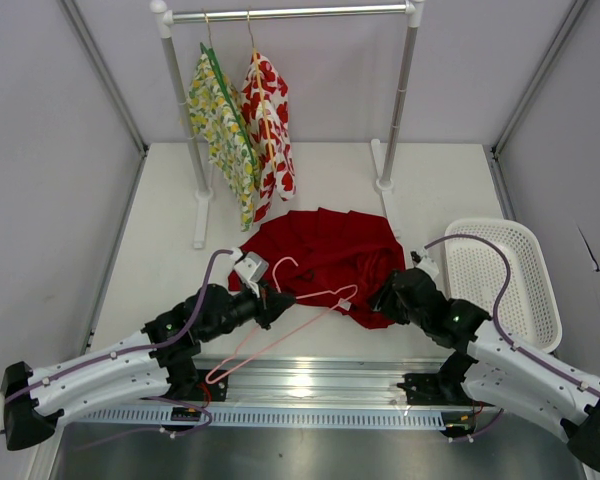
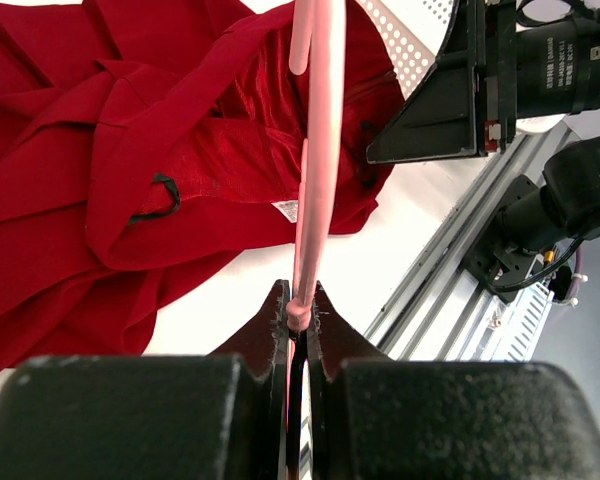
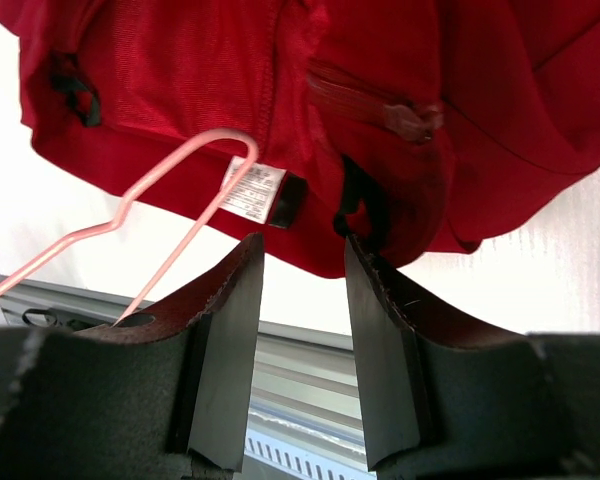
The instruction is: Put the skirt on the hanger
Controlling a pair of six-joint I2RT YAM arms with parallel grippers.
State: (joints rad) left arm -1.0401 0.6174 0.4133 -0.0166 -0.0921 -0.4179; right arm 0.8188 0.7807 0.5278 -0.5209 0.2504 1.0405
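Note:
The deep-red skirt (image 1: 330,255) lies crumpled on the white table in the middle, also in the left wrist view (image 2: 130,150) and the right wrist view (image 3: 380,100). The pale pink wire hanger (image 1: 310,297) is held up over its near edge. My left gripper (image 1: 270,303) is shut on the pink hanger wire (image 2: 313,180) near its hook. My right gripper (image 1: 385,297) is open at the skirt's near right edge, its fingers (image 3: 230,300) just short of the hem; the hanger's end (image 3: 180,190) hangs in the air over the white label.
A clothes rail (image 1: 290,14) at the back carries a yellow-green floral garment (image 1: 220,125) and a white garment with red flowers (image 1: 270,120). A white perforated basket (image 1: 505,275) stands at the right. A metal rail (image 1: 310,385) runs along the table's near edge.

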